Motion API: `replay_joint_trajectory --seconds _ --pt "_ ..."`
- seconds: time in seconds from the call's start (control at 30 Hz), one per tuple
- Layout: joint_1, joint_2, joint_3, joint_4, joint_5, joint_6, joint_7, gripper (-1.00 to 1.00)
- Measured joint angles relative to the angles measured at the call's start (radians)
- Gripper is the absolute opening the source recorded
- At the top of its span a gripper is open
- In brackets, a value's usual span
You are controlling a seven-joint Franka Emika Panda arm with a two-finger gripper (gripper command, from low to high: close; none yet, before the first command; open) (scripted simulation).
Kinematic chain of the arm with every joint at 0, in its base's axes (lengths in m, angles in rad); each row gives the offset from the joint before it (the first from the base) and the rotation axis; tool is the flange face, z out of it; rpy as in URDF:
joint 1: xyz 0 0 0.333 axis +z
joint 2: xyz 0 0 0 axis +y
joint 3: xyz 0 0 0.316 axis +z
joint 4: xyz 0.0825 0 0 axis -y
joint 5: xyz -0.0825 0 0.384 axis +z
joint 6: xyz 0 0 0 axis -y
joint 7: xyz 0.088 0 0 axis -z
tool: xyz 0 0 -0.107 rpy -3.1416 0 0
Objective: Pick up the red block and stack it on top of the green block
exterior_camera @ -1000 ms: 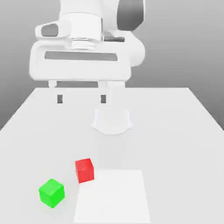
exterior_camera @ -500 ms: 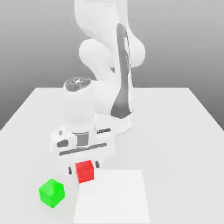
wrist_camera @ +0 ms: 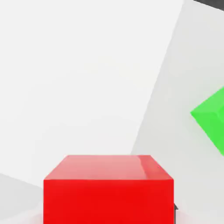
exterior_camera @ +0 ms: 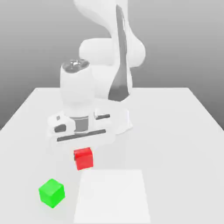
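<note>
- In the exterior view, the white robot arm fills the upper middle of the frame, and its gripper (exterior_camera: 83, 151) sits left of centre and a little below the middle, directly over the red block (exterior_camera: 83, 158).
- The red block hangs right under the hand, its top tucked against the underside. It appears raised off the white counter (exterior_camera: 175, 127), which suggests the gripper is clenched on it.
- The fingers themselves are hidden behind the block and the hand, so you judge the grasp from the block's position, not from seeing the pads.
- In the hand view, the red block (wrist_camera: 108, 189) fills the lower middle of the frame, square to the camera, a sign that it sits straight in the grasp.
- The green block (exterior_camera: 51, 192) rests on the counter in the lower left of the exterior view, well apart from the red block and turned corner-on to the camera.
- In the hand view, the green block (wrist_camera: 212, 120) shows only as a wedge at the right edge, partly cut off.
- A paler square patch (exterior_camera: 113, 197) lies on the counter at the bottom centre, just beside the green block.
- The step in hand looks like the carry: raise the red block clear, then bring it over the green one.
- To do it well, move sideways only once the red block is higher than the green block's top.
- Centre it over the green block and match the green block's turned angle before you lower.
- Lower gently until the faces meet, then release; letting go early risks a tumble.
</note>
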Motion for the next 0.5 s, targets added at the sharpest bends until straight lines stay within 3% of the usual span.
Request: replay_joint_trajectory --seconds 0.23,0.4,0.43,0.5 --pt "-0.066 0.097 -0.026 0.236 0.055 -0.140 0.230 -1.00" --pt "-0.085 0.260 0.007 0.268 0.140 -0.013 0.197 -1.00" --pt "-0.090 0.280 0.013 0.270 0.149 0.006 0.190 1.00" --pt "-0.090 0.280 0.013 0.270 0.149 0.006 0.191 1.00"
